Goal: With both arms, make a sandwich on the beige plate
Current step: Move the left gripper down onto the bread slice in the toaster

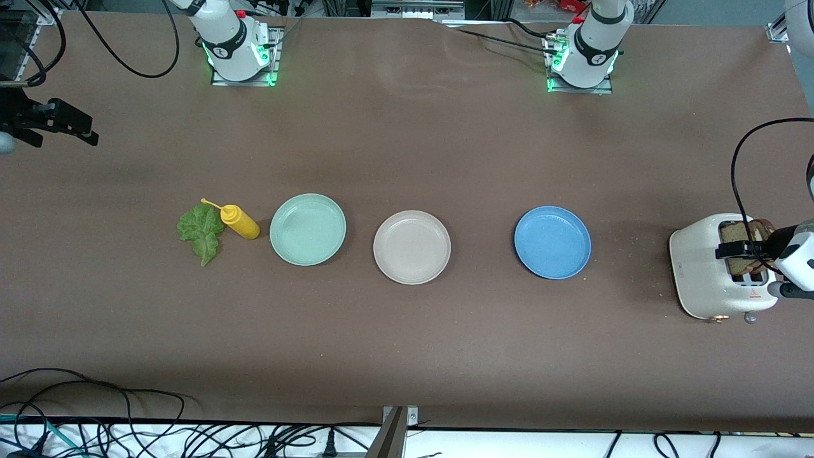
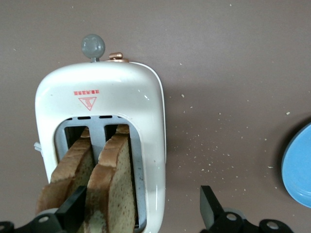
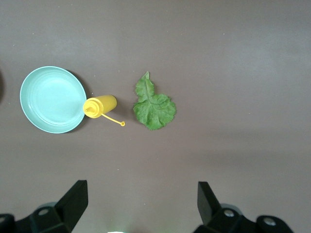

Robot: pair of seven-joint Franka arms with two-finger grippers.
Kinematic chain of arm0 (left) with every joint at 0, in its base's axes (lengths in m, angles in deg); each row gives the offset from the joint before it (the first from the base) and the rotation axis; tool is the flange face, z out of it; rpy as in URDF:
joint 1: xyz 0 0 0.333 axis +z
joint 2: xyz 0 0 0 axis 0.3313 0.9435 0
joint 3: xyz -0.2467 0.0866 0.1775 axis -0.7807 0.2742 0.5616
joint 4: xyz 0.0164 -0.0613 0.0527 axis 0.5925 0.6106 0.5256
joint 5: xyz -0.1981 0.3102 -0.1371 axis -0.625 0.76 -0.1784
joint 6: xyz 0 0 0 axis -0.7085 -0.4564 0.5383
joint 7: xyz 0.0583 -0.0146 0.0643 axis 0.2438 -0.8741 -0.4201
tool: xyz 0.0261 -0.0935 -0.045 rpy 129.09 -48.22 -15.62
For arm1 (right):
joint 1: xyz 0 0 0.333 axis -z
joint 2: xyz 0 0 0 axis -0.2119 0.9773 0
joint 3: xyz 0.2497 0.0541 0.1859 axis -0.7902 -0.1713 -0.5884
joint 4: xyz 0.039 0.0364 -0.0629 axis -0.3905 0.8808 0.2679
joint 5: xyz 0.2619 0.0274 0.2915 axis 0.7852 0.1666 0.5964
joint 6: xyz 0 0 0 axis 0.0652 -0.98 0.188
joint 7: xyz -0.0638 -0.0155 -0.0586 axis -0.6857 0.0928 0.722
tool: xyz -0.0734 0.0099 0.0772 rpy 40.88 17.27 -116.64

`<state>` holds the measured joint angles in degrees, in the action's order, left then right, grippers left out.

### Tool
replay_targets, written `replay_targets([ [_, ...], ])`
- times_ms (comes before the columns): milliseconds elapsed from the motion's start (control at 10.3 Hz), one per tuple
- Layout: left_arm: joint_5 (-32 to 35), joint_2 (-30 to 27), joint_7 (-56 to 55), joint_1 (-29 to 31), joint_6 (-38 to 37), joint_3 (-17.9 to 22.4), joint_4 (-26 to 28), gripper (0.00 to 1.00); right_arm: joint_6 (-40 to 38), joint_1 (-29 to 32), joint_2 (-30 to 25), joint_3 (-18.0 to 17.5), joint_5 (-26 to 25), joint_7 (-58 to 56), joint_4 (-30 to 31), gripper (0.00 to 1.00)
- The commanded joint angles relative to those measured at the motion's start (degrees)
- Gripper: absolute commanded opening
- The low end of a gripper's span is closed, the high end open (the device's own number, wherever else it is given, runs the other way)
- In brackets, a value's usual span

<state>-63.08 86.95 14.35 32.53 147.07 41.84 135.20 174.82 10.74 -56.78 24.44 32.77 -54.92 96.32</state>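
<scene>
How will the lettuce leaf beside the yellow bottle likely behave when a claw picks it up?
The lettuce leaf looks thin and ruffled, so it would probably droop from the pinch point. It lies flat on the table, so gripping an edge may be fiddly. It is likely very light and may tear.

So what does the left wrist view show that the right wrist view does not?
Only the left wrist view: the white toaster with two bread slices in its slots, the blue plate, and the open left hand over the toaster.

Only the right wrist view: the lettuce leaf, yellow bottle, mint-green plate and open right hand.

Both: the brown table.
</scene>
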Motion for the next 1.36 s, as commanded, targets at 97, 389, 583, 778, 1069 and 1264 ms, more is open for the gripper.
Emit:
replay_targets([
  [97, 0.36, -0.09, 0.62, 0.61, 0.34, 0.05, 0.65, 0.77, -0.90, 0.26, -0.25, 0.10, -0.08, -0.86, -0.52, 1.00],
  [389, 0.88, -0.61, 0.71, 1.49, -1.94, 0.14, 0.65, 0.60, -0.99, 0.26, -0.25, 0.10, -0.07, -0.78, -0.52, 1.00],
  [583, 1.15, -0.97, 2.28, 1.49, -2.30, 0.40, 0.65, 0.41, -0.99, 0.26, -0.25, 0.10, -0.07, -0.78, -0.44, 1.00],
  [778, 3.32, -1.14, 3.78, 1.41, -3.17, 0.40, 0.21, 0.22, -0.90, 0.26, -0.25, 0.10, -0.07, -0.78, -0.44, 1.00],
  [1069, 5.89, -1.93, 5.10, 1.05, -3.44, 0.05, -0.23, 0.00, -0.91, 0.26, -0.25, 0.10, -0.07, -0.78, -0.44, 1.00],
  [1264, 5.89, -3.07, 6.33, 1.05, -3.44, -0.04, -0.93, 0.00, -0.90, 0.26, -0.25, 0.10, -0.07, -0.78, -0.44, 1.00],
])
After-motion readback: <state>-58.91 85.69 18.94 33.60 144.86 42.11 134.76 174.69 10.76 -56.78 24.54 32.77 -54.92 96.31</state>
